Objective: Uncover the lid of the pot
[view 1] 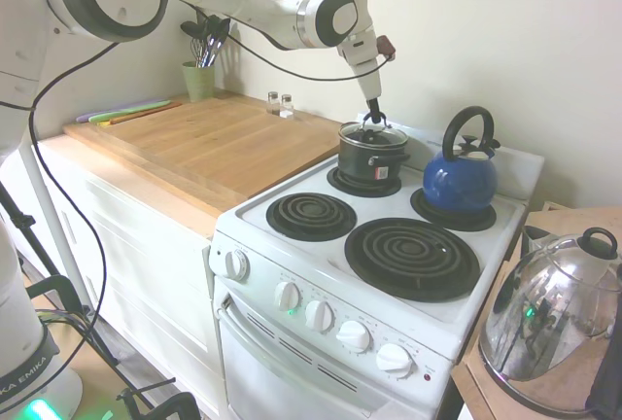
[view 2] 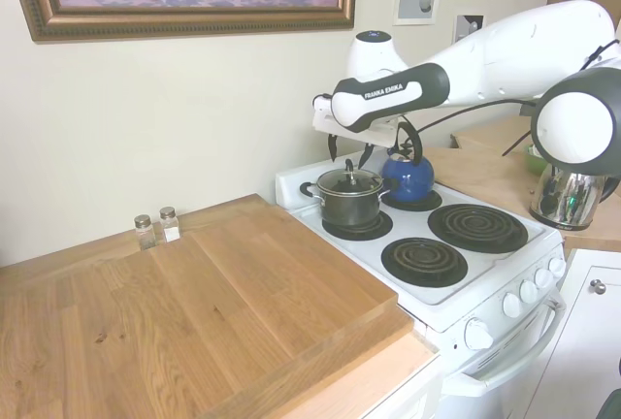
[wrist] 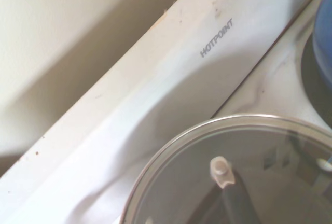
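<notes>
I have the gripper (view 1: pixel 374 119) down at the loop handle of the lid (view 1: pixel 373 135), its fingertips at the handle; from either outside camera I cannot tell whether the jaws are clenched on it or slack. The lid sits level on the pot (view 1: pixel 371 155), rim seated all round. The pot stands on the stove's (view 1: pixel 321 255) back burner, on the counter (view 1: pixel 209 143) side. Taking the pot as my mark: the kettle (view 1: pixel 461 175) stands on the burner beside it, away from the counter; two bare coils lie in front of it; two shakers (view 2: pixel 156 227) sit well apart from it at the wall. My wrist camera shows the lid's (wrist: pixel 228 172) glass and rim close up, with HOTPOINT lettering on the panel behind the pot
</notes>
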`<state>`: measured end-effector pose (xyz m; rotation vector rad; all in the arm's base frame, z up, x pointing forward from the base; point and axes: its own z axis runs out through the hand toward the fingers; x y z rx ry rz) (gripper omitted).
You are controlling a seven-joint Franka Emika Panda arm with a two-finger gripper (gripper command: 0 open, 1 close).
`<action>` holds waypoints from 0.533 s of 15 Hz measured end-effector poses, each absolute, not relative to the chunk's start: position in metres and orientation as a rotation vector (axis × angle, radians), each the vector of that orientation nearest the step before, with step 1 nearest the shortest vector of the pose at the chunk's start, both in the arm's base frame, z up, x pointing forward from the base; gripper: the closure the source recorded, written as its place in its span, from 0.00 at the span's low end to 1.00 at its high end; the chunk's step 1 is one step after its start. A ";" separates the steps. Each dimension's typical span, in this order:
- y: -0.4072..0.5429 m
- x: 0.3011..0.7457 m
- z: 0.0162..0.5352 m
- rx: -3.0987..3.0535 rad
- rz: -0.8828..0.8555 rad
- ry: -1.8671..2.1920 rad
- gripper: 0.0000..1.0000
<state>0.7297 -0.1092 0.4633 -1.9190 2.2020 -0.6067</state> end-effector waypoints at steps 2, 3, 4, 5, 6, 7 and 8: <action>-0.108 0.733 0.454 -1.931 -0.598 2.206 1.00; -0.108 0.735 0.451 -1.935 -0.595 2.207 1.00; -0.108 0.736 0.451 -1.936 -0.596 2.207 1.00; -0.109 0.736 0.451 -1.937 -0.596 2.207 1.00; -0.109 0.736 0.451 -1.938 -0.596 2.207 1.00; -0.108 0.736 0.451 -1.938 -0.596 2.207 1.00; -0.108 0.736 0.450 -1.939 -0.596 2.207 1.00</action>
